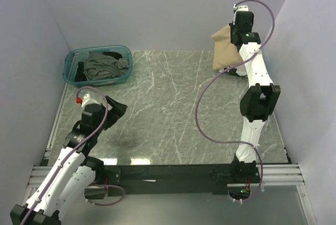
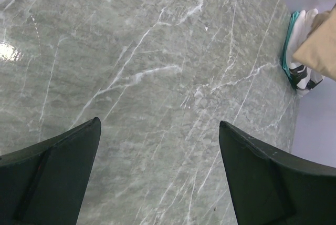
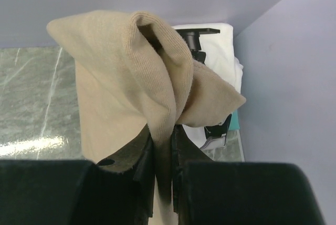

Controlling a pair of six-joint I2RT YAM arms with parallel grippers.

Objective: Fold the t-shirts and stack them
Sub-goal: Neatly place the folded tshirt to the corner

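My right gripper (image 1: 231, 34) (image 3: 163, 130) is shut on a fold of the plain tan t-shirt (image 1: 226, 51) (image 3: 115, 78). It holds the shirt up at the far right of the table, with the cloth hanging down. A white t-shirt with black patches (image 3: 223, 51) (image 2: 304, 72) lies behind it against the back right corner. Dark grey and black t-shirts (image 1: 104, 64) lie crumpled in the teal bin (image 1: 71, 66) at the far left. My left gripper (image 1: 116, 107) (image 2: 160, 125) is open and empty, low over the marble table at the near left.
The table is grey-green marble (image 1: 168, 104) with purple walls on three sides. A teal edge (image 2: 286, 57) shows under the white shirt at the right wall. A black rail (image 1: 168, 172) runs along the near edge.
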